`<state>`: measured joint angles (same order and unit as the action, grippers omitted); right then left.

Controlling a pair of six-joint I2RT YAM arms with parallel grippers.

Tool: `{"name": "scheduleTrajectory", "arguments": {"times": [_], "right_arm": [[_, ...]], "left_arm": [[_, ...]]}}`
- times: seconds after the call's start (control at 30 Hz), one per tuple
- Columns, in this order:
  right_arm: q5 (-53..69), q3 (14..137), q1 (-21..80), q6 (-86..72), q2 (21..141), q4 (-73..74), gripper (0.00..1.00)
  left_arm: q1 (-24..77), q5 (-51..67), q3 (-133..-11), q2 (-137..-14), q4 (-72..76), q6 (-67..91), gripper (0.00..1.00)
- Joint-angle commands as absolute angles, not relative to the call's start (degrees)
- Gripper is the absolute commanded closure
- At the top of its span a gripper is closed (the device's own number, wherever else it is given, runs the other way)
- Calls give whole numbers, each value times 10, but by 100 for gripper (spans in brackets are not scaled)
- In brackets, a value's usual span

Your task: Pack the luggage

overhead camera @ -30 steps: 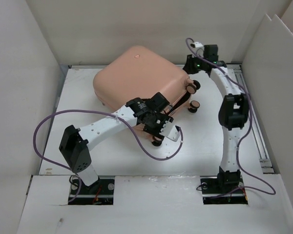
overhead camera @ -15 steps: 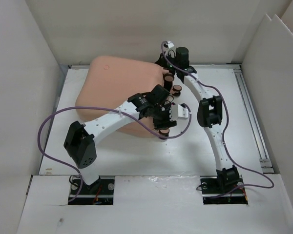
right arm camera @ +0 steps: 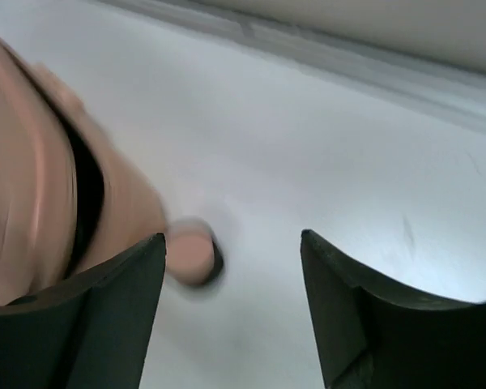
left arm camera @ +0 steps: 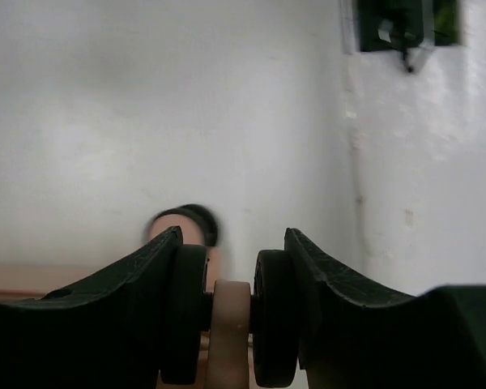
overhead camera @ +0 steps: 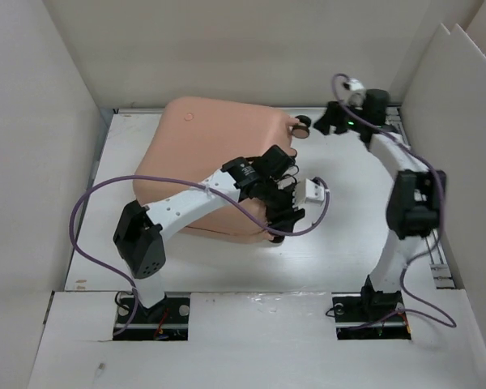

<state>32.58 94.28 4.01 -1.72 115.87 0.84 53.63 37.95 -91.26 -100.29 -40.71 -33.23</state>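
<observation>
Mid-table, left of centre: luggage lying flat, lid down, contents not visible. Left gripper clamped on its handle. Right gripper spread wide, holding nothing, just beside the far-right wheel.

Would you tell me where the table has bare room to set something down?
Bare: the table strip between luggage and arm bases, and the patch between luggage and right arm. Crowded: where the left pincer clamps the luggage's handle.

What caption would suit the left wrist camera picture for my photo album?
Close-up: the left gripper clamps the handle of the peach suitcase, a wheel blurred behind.
</observation>
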Motion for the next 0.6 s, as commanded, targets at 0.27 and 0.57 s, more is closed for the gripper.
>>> {"name": "scheduleTrajectory", "arguments": {"times": [0.27, 0.57], "right_arm": [[357, 438, -47, 21, 642, -25, 17], [348, 179, 64, -69, 393, -168, 32]], "left_arm": [[429, 178, -979, -1068, -229, -347, 100], [402, 220, -1047, -1099, -206, -326, 100]]}}
